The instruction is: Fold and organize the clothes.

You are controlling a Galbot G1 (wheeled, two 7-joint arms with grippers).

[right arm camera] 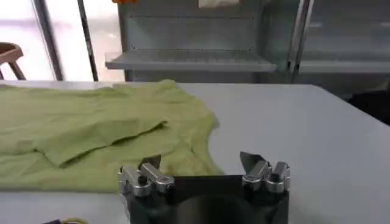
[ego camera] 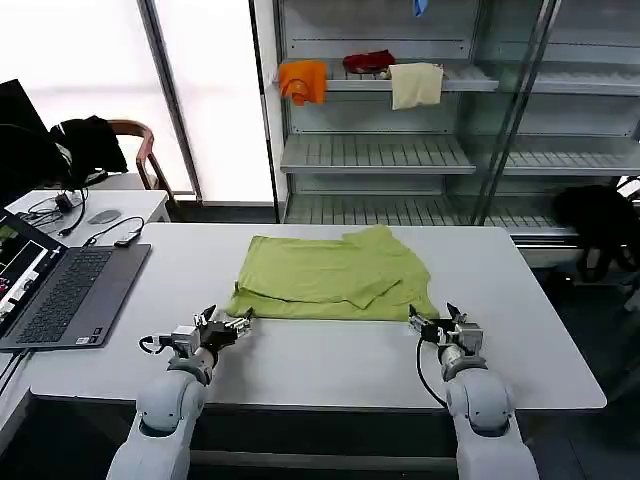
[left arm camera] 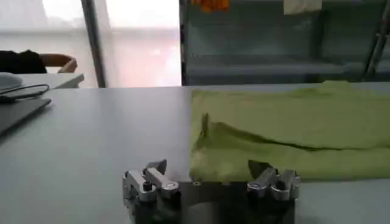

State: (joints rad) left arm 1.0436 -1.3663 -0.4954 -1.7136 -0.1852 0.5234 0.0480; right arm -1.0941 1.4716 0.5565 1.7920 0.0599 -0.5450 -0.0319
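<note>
Two open pincers are waiting at the near edge of a folded yellow-green T-shirt.

The T-shirt [ego camera: 330, 278] is lying partly folded at the centre of the frame on the white table [ego camera: 540, 330]. The left pincer [ego camera: 232, 327] is sitting at the shirt's lower left corner, the right pincer [ego camera: 432, 322] at its lower right corner, both gaping wide and gripping nothing. A laptop [ego camera: 60, 295] is resting open at the left edge of the frame.

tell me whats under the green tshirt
The T-shirt lies folded on the white table; bare tabletop shows all around it. Anything beneath the cloth is covered.
</note>
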